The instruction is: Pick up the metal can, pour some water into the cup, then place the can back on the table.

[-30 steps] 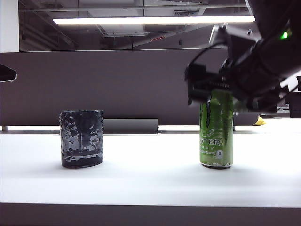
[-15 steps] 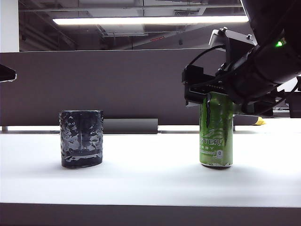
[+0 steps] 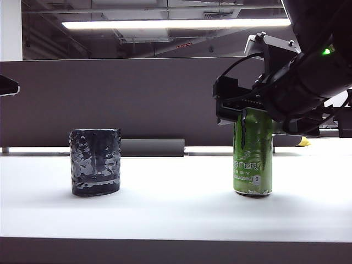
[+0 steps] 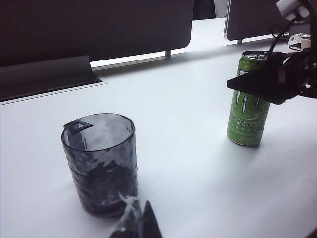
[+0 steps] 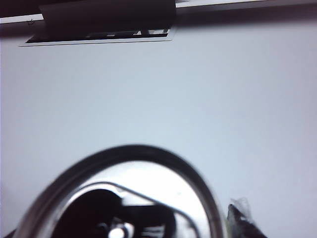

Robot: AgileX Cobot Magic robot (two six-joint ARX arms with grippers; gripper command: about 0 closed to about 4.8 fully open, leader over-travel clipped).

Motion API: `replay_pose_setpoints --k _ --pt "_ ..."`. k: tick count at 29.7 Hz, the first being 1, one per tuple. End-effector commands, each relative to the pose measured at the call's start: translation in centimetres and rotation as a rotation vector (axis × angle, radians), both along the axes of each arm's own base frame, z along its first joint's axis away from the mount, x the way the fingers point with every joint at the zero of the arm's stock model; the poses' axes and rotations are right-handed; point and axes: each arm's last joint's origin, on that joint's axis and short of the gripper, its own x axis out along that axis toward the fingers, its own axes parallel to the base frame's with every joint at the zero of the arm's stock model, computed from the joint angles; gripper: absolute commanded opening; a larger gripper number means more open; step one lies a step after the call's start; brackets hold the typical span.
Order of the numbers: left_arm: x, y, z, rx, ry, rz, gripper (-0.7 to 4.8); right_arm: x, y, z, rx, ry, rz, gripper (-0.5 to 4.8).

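The can (image 3: 253,157) stands upright on the white surface (image 3: 176,212), on the right side in the exterior view, well apart from the cup (image 3: 95,161), which stands upright on the left side. A dark grey panel (image 3: 137,99) runs behind both.

The right tool (image 3: 246,113) is at the can's upper part, its black body covering the top of the can from the front. In the left wrist view a dark finger (image 4: 260,85) crosses the can (image 4: 247,111) just below its rim. The right wrist view looks down close onto the can's silver lid (image 5: 126,198), with a blurred fingertip (image 5: 242,218) just beside the rim. Its jaws stand wide, either side of the can; whether they touch it is hard to judge.

The left tool (image 4: 136,223) shows only as dark fingertips near the cup (image 4: 101,161), and its state cannot be told from that.
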Motion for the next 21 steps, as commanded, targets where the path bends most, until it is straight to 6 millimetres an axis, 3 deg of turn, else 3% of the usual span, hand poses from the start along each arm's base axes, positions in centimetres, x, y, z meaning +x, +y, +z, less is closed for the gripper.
replay_pose_setpoints --k 1,21 --pt "0.0 0.0 0.16 -0.007 -0.012 0.0 -0.05 0.01 0.07 0.26 0.006 -0.014 0.002 4.79" --pt "0.0 0.0 0.16 -0.007 -0.012 0.0 -0.05 0.01 0.07 0.23 0.002 -0.013 0.003 4.69"
